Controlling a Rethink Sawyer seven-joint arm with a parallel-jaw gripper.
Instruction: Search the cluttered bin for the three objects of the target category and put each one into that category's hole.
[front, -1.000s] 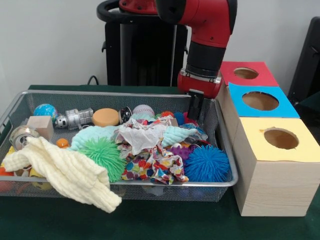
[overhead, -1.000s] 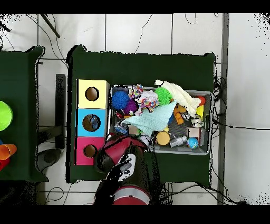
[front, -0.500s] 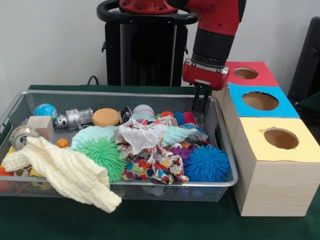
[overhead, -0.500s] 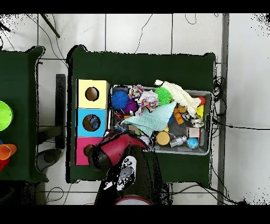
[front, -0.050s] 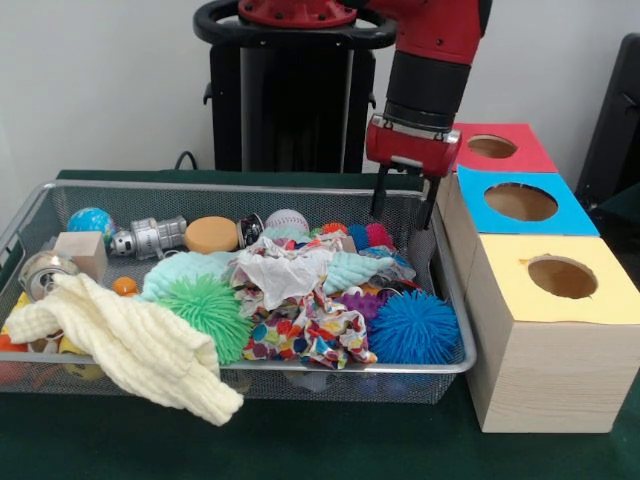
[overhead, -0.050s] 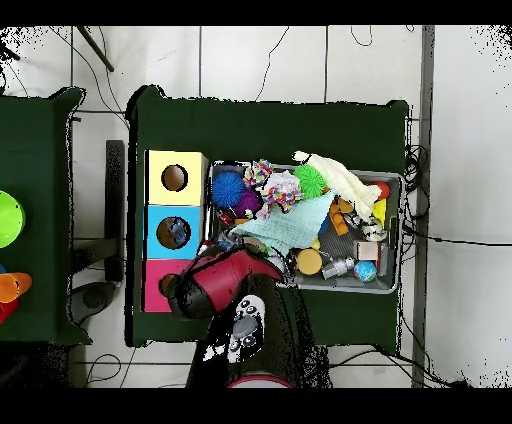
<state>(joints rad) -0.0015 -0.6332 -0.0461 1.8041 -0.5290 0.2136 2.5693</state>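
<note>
The gripper (front, -0.050s: 404, 209) hangs above the far right corner of the wire basket (front, -0.050s: 452, 300), near the side where the boxes stand. Its two fingers (front, -0.050s: 380, 198) are spread apart, and nothing is between them. In the overhead view the arm (overhead, -0.050s: 222, 285) covers this corner, so the gripper itself is hidden there.

The basket is full of mixed things. A blue spiky ball (front, -0.050s: 414, 326) lies at the front right, a green spiky ball (front, -0.050s: 208, 308) is near the middle, and a purple spiky ball (front, -0.050s: 368, 301) shows partly between them. A cream knitted cloth (front, -0.050s: 130, 345) hangs over the front left edge. A cloth with coloured dots (front, -0.050s: 305, 332) and a pale crumpled cloth (front, -0.050s: 283, 270) lie in the middle. At the back there are a small globe ball (front, -0.050s: 91, 221), a silver robot toy (front, -0.050s: 148, 238), an orange round disc (front, -0.050s: 212, 234) and a baseball (front, -0.050s: 287, 219).

Just beside the basket stand three boxes with holes on top: the red box (front, -0.050s: 497, 147), the blue box (front, -0.050s: 522, 202) and the yellow box (front, -0.050s: 560, 280). Which things belong to the wanted group cannot be told.
</note>
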